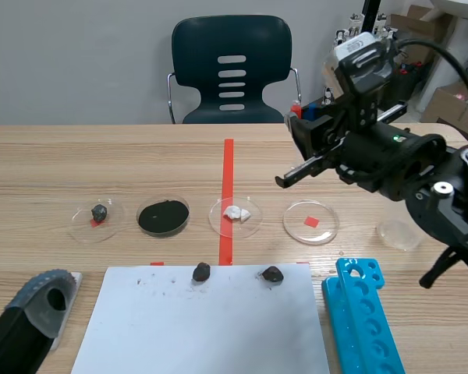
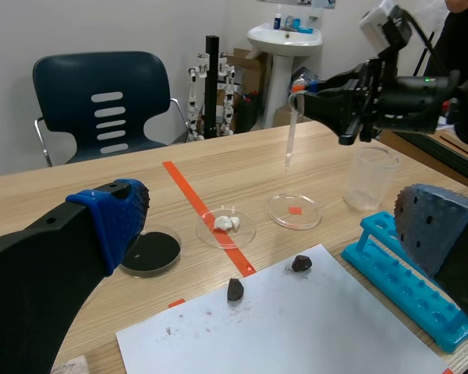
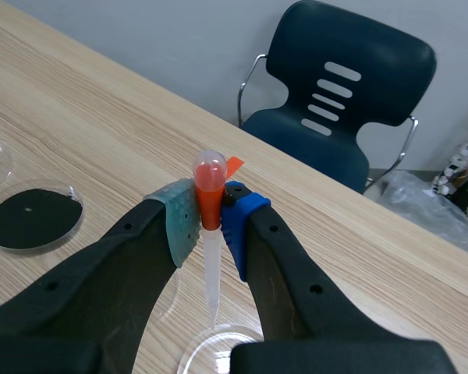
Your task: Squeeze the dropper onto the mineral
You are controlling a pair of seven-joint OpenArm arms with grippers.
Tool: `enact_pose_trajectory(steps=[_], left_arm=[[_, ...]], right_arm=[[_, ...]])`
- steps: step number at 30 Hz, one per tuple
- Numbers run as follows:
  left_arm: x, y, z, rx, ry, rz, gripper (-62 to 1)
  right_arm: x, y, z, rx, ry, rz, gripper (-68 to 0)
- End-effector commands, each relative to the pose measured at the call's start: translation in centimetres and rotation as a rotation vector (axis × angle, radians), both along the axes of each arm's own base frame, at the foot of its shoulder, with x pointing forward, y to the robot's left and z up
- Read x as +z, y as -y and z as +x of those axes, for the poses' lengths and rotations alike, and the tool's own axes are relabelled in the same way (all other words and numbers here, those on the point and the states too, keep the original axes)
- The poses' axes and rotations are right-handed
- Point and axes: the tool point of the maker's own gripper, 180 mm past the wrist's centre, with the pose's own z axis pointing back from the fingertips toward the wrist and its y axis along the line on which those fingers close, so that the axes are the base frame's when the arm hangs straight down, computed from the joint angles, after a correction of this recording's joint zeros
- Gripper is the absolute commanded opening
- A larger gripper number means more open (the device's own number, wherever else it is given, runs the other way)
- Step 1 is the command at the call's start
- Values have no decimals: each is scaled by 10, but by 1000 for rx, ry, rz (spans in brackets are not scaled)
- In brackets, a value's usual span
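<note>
My right gripper point(image 3: 210, 222) is shut on a dropper point(image 3: 211, 265) just below its orange bulb, with the clear tube hanging straight down. In the left wrist view the dropper point(image 2: 290, 136) hangs from the raised right gripper point(image 2: 303, 97), its tip over the table just beyond an empty petri dish point(image 2: 295, 211). A dish with white mineral pieces point(image 1: 235, 213) lies on the red tape. Another dish holds a small dark mineral point(image 1: 99, 212). Two dark rocks point(image 1: 201, 271) point(image 1: 271, 273) rest on the white sheet's far edge. My left gripper point(image 2: 273, 222) stands open and raised at the near left.
A dish of black powder point(image 1: 163, 216) lies between the two mineral dishes. At the right stand a clear beaker point(image 1: 398, 232) and a blue tube rack point(image 1: 363, 315). The white sheet point(image 1: 203, 331) covers the near middle. A dark chair point(image 1: 232, 70) stands behind the table.
</note>
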Motion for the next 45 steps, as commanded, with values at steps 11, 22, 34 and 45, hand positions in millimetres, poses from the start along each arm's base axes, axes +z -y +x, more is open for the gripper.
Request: enact_pose_trajectory(steps=[11,22,34,45], left_arm=[[8,1,0,3,21,-23,14],[8,1,0,2,21,-23,14],[8,1,0,2,21,-23,14],[8,1,0,3,21,-23,14]], right_arm=[[11,-37,22,58,10,88,-590],[2,-55,27,97,-1,121,-590],[-12,-67,29,117,-1,123,-590],[-15,-71,27,128,-9,140,-590]])
